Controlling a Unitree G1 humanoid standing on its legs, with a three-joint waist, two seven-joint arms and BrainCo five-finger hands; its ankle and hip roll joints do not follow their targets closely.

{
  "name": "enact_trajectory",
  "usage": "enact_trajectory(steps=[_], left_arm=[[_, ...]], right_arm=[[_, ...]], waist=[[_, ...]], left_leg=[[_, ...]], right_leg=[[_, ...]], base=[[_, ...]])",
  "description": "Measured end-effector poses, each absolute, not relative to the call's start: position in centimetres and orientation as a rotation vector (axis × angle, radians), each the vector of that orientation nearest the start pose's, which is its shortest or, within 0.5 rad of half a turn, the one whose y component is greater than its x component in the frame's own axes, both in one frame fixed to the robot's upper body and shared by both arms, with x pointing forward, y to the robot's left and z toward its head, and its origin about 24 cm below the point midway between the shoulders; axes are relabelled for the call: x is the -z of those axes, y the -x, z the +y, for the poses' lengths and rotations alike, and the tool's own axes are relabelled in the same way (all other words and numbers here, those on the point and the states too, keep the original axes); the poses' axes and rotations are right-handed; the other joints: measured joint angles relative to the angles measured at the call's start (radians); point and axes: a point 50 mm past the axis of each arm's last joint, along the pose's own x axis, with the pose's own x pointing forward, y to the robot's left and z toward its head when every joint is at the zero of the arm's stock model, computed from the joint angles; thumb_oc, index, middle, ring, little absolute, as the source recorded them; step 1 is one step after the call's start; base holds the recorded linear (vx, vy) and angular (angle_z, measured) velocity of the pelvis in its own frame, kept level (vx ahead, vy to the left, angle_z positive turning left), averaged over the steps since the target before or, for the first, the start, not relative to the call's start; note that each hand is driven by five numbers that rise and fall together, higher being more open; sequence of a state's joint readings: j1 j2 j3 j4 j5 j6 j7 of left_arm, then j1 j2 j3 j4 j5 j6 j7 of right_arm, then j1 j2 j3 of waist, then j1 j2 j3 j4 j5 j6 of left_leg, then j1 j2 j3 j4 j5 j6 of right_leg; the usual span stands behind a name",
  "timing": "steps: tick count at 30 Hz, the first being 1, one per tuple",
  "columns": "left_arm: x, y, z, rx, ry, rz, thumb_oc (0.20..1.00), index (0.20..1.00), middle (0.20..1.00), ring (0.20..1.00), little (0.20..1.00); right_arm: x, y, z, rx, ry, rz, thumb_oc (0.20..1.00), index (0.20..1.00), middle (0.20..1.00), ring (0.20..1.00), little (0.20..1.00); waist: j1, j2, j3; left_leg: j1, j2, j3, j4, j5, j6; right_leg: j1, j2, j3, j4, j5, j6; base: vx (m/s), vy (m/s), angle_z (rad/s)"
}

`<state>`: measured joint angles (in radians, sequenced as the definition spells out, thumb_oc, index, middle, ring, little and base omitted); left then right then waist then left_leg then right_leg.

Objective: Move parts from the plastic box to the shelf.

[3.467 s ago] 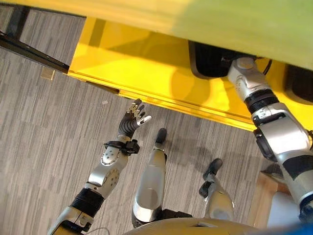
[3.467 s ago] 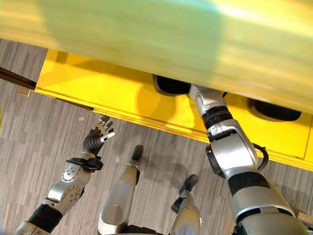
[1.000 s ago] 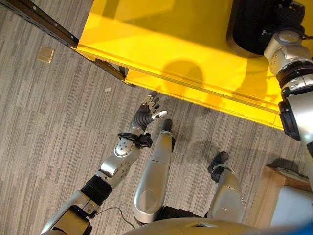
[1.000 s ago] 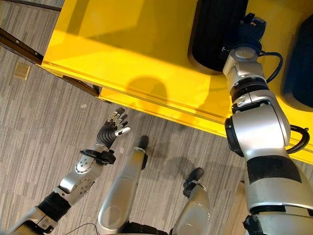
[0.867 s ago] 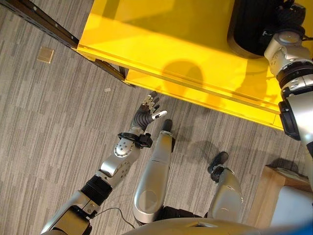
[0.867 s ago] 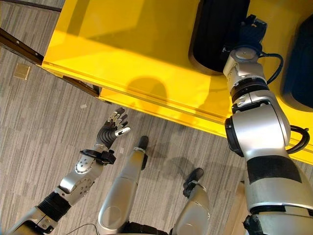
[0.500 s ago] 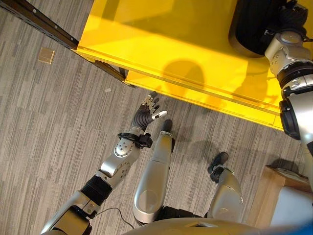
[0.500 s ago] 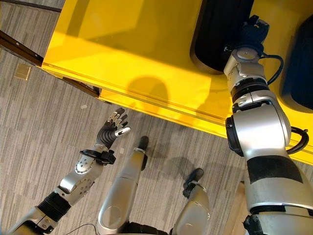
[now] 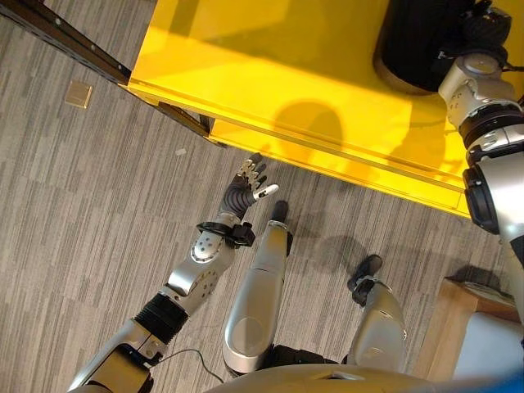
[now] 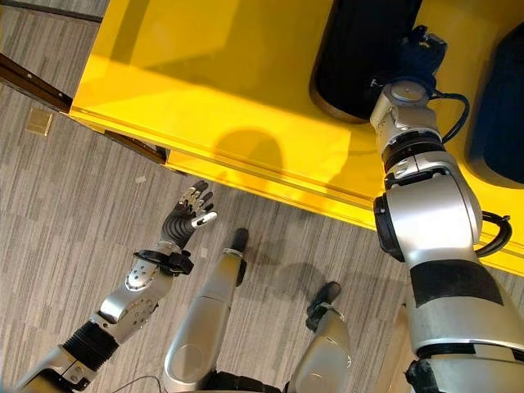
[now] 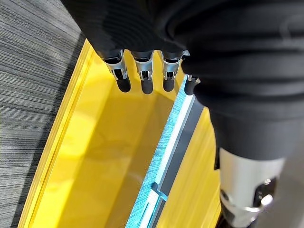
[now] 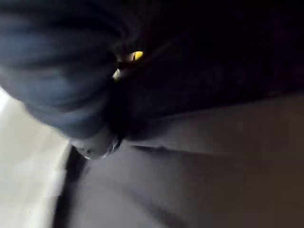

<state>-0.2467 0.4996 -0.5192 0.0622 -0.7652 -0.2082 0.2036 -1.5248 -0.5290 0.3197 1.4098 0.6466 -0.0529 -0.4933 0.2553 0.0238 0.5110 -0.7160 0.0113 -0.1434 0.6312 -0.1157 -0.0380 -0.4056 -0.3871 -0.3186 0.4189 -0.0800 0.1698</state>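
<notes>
A large black part (image 10: 360, 57) lies on the yellow shelf (image 10: 205, 82). My right hand (image 10: 417, 45) is up against the part's right side, and its dark cover is what shows. The right wrist view is dark and gives no detail of the grasp. A second dark part (image 10: 499, 98) rests on the shelf further right. My left hand (image 9: 246, 187) hangs open over the floor just in front of the shelf's front edge and holds nothing. In the left wrist view its straight fingers (image 11: 142, 80) point at the yellow shelf (image 11: 104, 156).
A dark metal upright of the shelf rack stands at the upper left. A small tan square (image 9: 79, 94) lies on the grey carpet near it. A wooden frame (image 9: 446, 336) stands at the lower right.
The camera has tilted since the oldest frames, so an upper shelf board has left the picture. In the last second my right hand and the black part edged slightly left. The left hand held still.
</notes>
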Motion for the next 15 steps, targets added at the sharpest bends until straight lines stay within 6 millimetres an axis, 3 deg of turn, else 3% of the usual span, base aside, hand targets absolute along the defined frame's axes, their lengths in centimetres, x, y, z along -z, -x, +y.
enact_trajectory(steps=[15], left_arm=[[-7.28,-27.90,13.85,0.246,0.222,-0.049,1.000,1.000,1.000,1.000,1.000]], right_arm=[[-29.42,-41.68,-23.73,0.630,-0.091,-0.181,1.000,1.000,1.000,1.000,1.000]], waist=[[-0.006,0.000,0.000]], left_leg=[[0.029,0.003,0.003,-0.007,0.000,0.000]], right_leg=[[0.028,0.001,0.000,-0.008,0.000,0.000]], base=[[0.00,0.000,0.00]])
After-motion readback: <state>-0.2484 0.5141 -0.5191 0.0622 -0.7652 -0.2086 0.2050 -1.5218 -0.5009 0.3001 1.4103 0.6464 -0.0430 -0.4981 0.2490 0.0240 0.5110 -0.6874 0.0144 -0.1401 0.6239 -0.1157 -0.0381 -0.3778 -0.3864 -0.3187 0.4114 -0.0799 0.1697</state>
